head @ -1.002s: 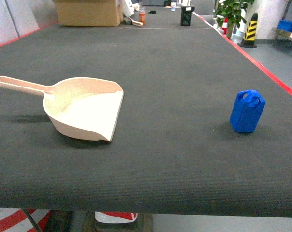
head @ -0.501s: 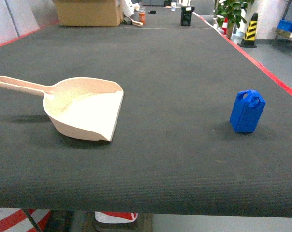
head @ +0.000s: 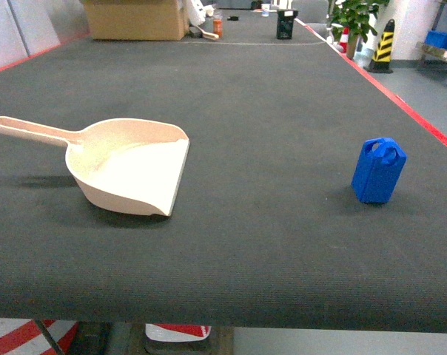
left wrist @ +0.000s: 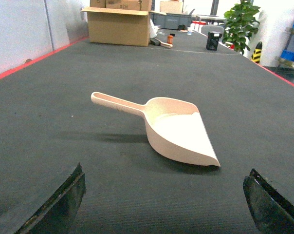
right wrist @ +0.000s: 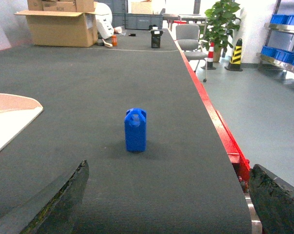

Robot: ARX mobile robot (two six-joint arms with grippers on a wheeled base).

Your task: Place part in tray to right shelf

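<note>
Left gripper (left wrist: pixel 164 204) spread wide, empty, well above worktop (head: pixel 268 96), facing tray (head: pixel 127 174). Right gripper (right wrist: pixel 166 204) likewise wide, empty, facing part (right wrist: pixel 136 129). Tray lies left on worktop, handle pointing left. Part stands upright at right, well apart from tray.

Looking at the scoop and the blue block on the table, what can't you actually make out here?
- Tray: right wrist view shows only its mouth; the left edge cuts off the rest.
- Part: its far side is hidden in every view.
- Right shelf: cut by the right edge, rollers too small to see.
- Both jaws: only tips show in the wrist views.
</note>
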